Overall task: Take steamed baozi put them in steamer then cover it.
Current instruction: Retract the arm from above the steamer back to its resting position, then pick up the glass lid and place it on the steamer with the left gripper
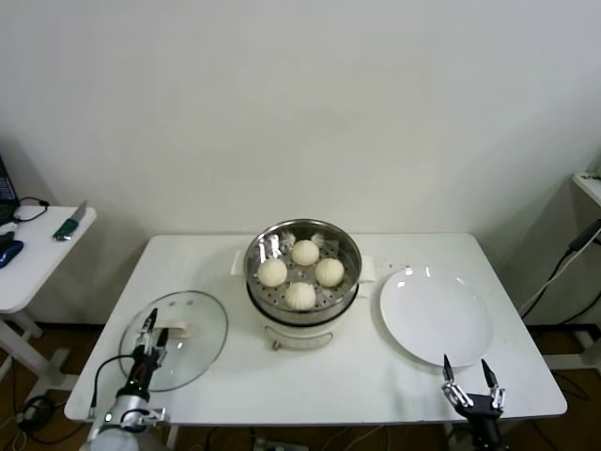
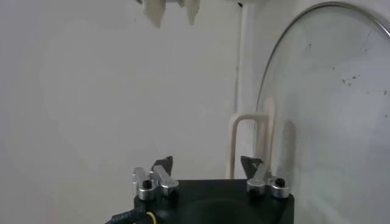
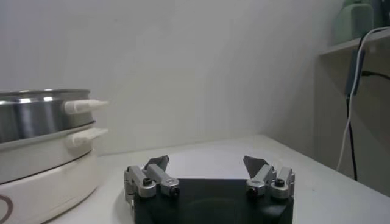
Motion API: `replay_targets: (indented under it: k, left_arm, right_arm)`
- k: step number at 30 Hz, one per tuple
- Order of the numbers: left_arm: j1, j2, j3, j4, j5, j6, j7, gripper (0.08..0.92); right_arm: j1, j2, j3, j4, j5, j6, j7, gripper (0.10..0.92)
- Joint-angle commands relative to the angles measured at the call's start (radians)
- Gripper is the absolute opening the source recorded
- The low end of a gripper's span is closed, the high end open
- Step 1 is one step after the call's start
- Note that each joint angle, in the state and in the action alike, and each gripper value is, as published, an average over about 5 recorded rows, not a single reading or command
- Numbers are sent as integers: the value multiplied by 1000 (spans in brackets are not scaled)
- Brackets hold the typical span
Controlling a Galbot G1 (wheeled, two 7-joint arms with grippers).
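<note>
On the far left a small white side table (image 1: 42, 249) carries a green-handled knife (image 1: 69, 225) and dark cables, partly cut off by the frame edge. The main worktop (image 1: 310, 376) is flat, white and matte. At its 8 o'clock corner lies the lid (image 1: 183, 334), a round pane of clear glass in a thin metal rim with a cream oblong handle (image 1: 178, 331) at its centre. The left pincer (image 1: 150, 324) hovers over the lid's near-left part, its slim fingers parted and nothing between them; in the left wrist view the handle (image 2: 251, 143) stands just ahead of the fingertips, apart from them.

At the centre sits the steamer (image 1: 302, 272), a shiny steel basket with a holed floor on a white pot base with side handles. Four pleated, off-white buns (image 1: 300, 272) rest inside it in a diamond, uncovered. The base's front is partly hidden by the basket rim.

At 3 o'clock a glossy flat white plate (image 1: 435, 315) lies just beside the steamer. The right pincer (image 1: 474, 376) waits at the 5 o'clock edge, released, fingers spread, holding nothing, with the plate's near rim close to its fingertips. Its arm is cut off below.
</note>
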Motion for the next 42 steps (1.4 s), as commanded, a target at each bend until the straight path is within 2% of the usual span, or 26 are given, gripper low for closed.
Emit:
replay_targets:
  k: [1, 12, 19, 25, 28, 36, 42]
  left_arm:
    - [-13, -3, 0, 20, 13, 2, 0, 636]
    - [-15, 5, -3, 21, 20, 0, 1, 316]
    - [-10, 11, 1, -39, 10, -2, 7, 145]
    - [10, 32, 7, -122, -28, 15, 43, 134]
    - [39, 67, 19, -210, -88, 56, 91, 134]
    - [141, 206, 55, -518, -365, 312, 363, 134]
    - [157, 272, 44, -683, -426, 470, 482, 134]
  right_arm:
    - [2, 3, -1, 0, -4, 1, 2, 823]
    - [9, 5, -2, 2, -15, 0, 2, 823]
    - [12, 3, 0, 6, -17, 2, 2, 823]
    - [12, 0, 3, 8, -15, 7, 4, 823]
    - [11, -2, 4, 10, -15, 7, 5, 823]
    - [10, -13, 6, 28, -29, -16, 21, 823]
    - [6, -18, 4, 35, -42, -24, 28, 823]
